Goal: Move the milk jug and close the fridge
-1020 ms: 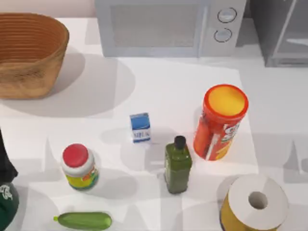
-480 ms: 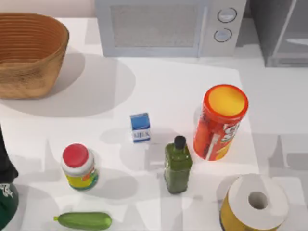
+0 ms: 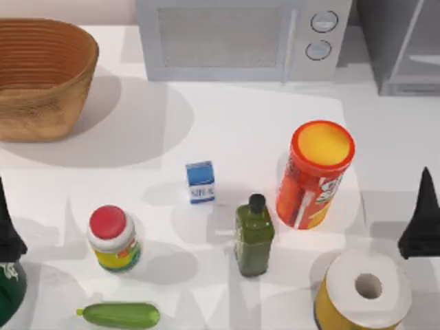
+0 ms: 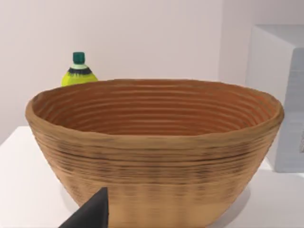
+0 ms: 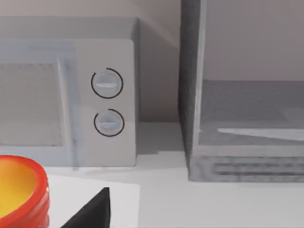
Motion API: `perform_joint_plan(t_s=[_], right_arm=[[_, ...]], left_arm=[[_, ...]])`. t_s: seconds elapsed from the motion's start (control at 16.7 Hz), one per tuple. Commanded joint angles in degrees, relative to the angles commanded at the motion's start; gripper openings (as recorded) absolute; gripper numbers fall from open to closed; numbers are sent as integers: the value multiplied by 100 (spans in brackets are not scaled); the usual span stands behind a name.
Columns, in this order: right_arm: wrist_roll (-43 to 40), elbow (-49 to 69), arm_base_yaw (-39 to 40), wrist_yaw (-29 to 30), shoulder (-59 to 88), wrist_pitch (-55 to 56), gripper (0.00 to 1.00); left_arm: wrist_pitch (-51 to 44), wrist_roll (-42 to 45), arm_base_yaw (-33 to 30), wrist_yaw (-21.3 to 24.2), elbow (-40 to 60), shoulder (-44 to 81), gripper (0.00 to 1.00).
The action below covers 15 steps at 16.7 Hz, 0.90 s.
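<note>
Milk jug (image 3: 200, 182) upright on table (image 3: 240, 130), mid-table, apart from both arms; green bottle (image 3: 254, 237) near it, toward right; red-lidded jar (image 3: 113, 237) toward left. Fridge (image 3: 402, 45) at far right corner, beside microwave (image 3: 240, 38), interior visible. Right pincer (image 3: 421, 220) at right edge, beside paper roll (image 3: 364, 289); fingers apart or together: cannot tell. Left pincer (image 3: 8, 230) at left edge, facing wicker basket (image 4: 156, 147); state cannot tell.

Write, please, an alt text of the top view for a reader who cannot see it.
A small milk jug stands untouched mid-table, between a red-lidded jar and a green bottle. The fridge is at the back right beside a microwave. The right tool is at the right edge, the left tool at the left edge.
</note>
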Motion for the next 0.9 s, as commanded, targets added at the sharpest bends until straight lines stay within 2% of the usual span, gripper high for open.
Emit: perform_joint_plan(t_s=[0.18,0.3,0.66,0.9], right_arm=[[15,11,639,629,521,491,100],[20,14,823,810,669,631,100],[39,56,819,793,710,588,100],[299,838,835,581,1328,82,100]], left_arm=[[0,0,0,0,0,0,100],[0,0,0,0,0,0,100],[0,0,0,0,0,0,100],[0,0,0,0,0,0,100]])
